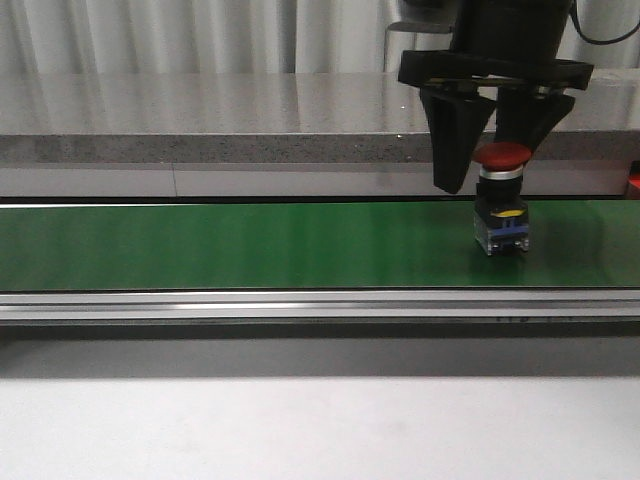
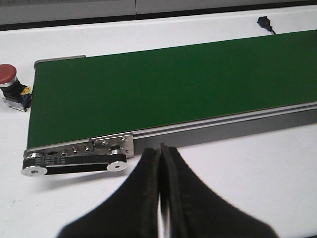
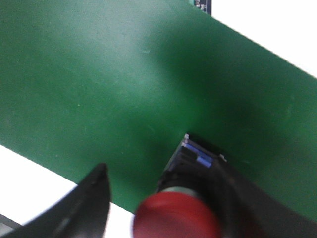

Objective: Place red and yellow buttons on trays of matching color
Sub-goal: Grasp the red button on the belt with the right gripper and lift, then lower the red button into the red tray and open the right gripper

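- Green conveyor belt (image 1: 250, 245) spans the front view from edge to edge, framed by a silver rail (image 1: 300, 305) on its near side; a grey counter ledge (image 1: 200, 120) runs behind it.
- White tabletop (image 2: 257, 168) surrounds the belt in the left wrist view, where the belt's end roller bracket (image 2: 79, 156) with a black drive belt is visible.
- Right gripper (image 1: 495, 165) hangs over the right part of the belt, jaws spread wide. One finger (image 1: 455, 135) stands clear to the left of the red button; the other finger (image 1: 535, 120) sits close against the cap's far side. Whether that finger touches the cap cannot be told.
- Left gripper (image 2: 161, 198) is held above the white tabletop near the belt's near edge, fingers pressed together with nothing between them.
- Red button (image 1: 501, 205) stands upright on the belt between the right gripper's fingers, with a red mushroom cap, silver collar and a black body carrying a yellow mark.
- Second red button (image 2: 12, 88) lies on the white tabletop just off the belt's end, apart from both grippers.
- Black connector (image 2: 265, 22) rests on the tabletop beyond the belt's far edge.
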